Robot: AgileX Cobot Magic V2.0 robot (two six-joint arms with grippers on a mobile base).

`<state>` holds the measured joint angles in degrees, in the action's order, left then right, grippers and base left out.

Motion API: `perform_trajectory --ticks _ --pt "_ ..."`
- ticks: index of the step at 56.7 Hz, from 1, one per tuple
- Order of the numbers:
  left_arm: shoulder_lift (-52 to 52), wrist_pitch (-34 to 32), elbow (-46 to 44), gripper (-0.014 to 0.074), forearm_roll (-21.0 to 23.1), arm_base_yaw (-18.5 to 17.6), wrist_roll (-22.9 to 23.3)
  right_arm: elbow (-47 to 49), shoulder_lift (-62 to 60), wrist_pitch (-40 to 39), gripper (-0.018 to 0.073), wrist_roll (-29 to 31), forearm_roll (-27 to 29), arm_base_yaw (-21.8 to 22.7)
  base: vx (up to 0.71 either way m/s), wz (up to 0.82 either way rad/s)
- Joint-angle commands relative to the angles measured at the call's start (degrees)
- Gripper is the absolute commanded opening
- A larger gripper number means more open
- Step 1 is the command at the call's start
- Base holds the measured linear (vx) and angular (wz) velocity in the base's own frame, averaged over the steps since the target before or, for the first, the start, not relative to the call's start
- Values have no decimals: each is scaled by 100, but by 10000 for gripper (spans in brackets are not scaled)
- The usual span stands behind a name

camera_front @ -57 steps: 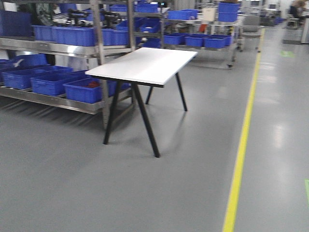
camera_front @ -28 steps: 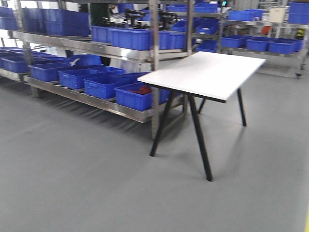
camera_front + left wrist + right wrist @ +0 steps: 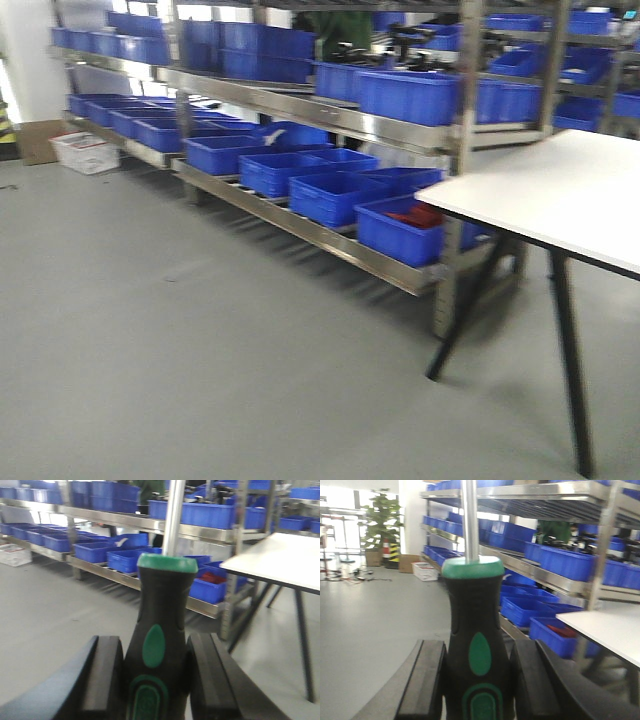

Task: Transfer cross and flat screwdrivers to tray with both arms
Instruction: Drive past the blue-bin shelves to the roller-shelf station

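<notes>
The left gripper (image 3: 156,647) has its black pads (image 3: 106,677) pressed against the flanks of a chunky black-and-green handle. It pinches the left arm's screwdriver (image 3: 160,630), whose bright shaft runs out ahead of the jaws and off the top edge. The right gripper (image 3: 477,650) shows the same hold. Its pads (image 3: 426,680) close on the handle of the right arm's screwdriver (image 3: 476,630), and that shaft also leaves the frame at the top.

Both tools are held off any surface, short of the white table (image 3: 560,190), which lies ahead and to the right in every view. Judged from this, pickup is done for both arms and the work is in its carrying stage. Neither screwdriver has been delivered. What remains is reaching the tray, setting both tools in it and letting go.

No grey tray shows in any view, so where it stands relative to the table cannot be told. Both screwdriver tips are cut off, so cross and flat cannot be told apart. The table runs off the right edge, hiding much of its top. Left of the table stands a steel rack (image 3: 300,105) of blue bins (image 3: 405,230). Something red lies in the bin nearest the table, too blurred to name. The front view is smeared and shows neither arm.
</notes>
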<state>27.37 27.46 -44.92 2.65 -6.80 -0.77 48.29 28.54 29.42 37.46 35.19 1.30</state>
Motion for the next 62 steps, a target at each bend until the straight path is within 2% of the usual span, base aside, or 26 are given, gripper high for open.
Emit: perform_trajectory --ticks 1,35,62 --pt "25 -569 -156 -4 45 -34 4 162 43 -443 -9 22 139 10 57 55" --pt "25 -574 -156 -4 45 -34 4 162 57 -450 -9 22 141 10 57 55" --pt "16 -571 -156 -4 45 -34 4 162 57 -439 -9 22 141 10 57 26"
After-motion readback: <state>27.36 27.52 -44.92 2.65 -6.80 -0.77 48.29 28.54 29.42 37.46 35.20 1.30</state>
